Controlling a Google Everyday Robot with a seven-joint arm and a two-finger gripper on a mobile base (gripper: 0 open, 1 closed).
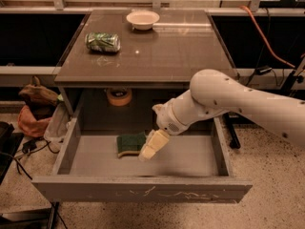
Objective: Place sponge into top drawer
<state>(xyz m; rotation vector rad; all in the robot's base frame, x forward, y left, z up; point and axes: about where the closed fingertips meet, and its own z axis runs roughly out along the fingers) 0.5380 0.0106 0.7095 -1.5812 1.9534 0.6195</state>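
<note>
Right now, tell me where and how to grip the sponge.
Probably from above, pinching its pale foam sides: the sponge lies flat, green top up, on the floor of the top drawer. The gripper hangs at its arm-side edge.

You have one view only: it looks down from high in front of the grey table [190,56], facing the open top drawer [143,190] at close range, seemingly from a fixed camera apart from the robot. The gripper [148,150] sits mid-frame inside the drawer, just beside the sponge [129,143].
</note>
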